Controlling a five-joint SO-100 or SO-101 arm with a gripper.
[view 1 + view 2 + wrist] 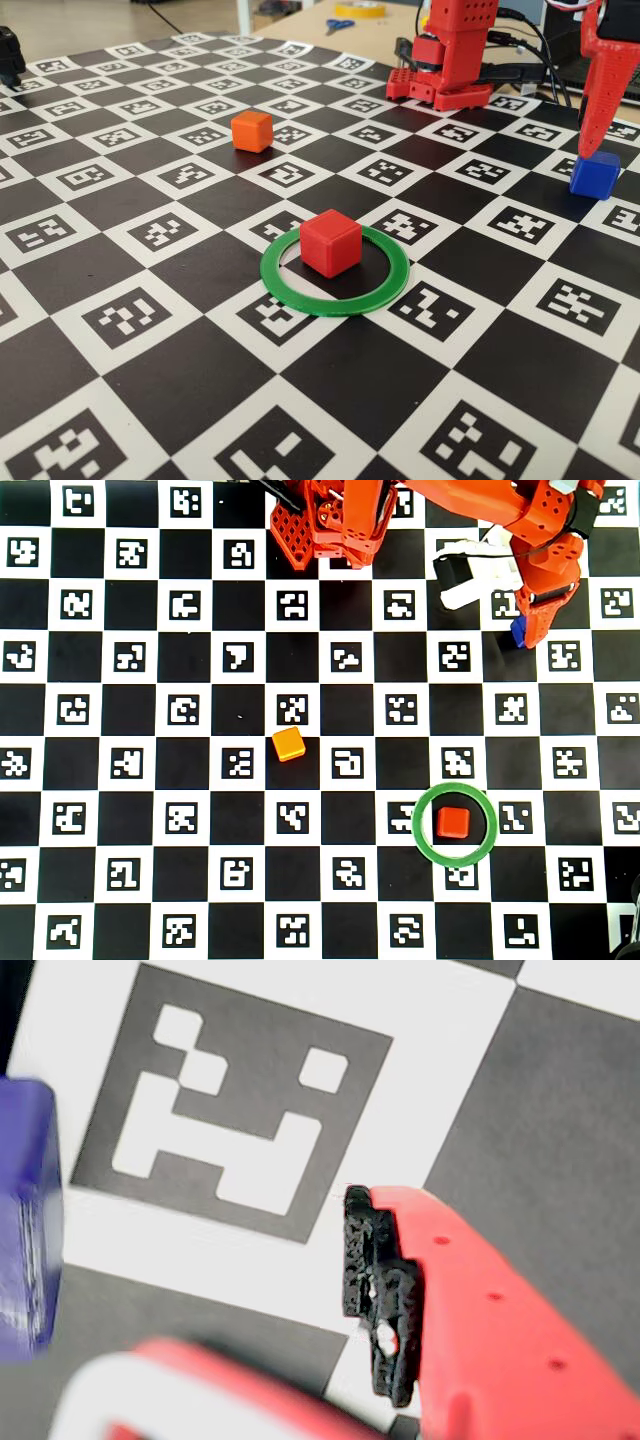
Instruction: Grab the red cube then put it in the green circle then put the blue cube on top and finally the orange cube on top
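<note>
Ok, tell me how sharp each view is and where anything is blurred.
Fixed view: crisp on the red cube and green circle, with the background behind the board a bit softer. Wrist view: soft overall, the blue cube at the left edge smeared, the end effector blurred at the bottom edge. Overhead view: evenly sharp, flat lighting, faint shadows.

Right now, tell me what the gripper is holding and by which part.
Nothing is held. The red two-finger gripper hangs just above the small matte blue plastic cube; in the wrist view the cube sits off to the left, outside the fingers.
</note>
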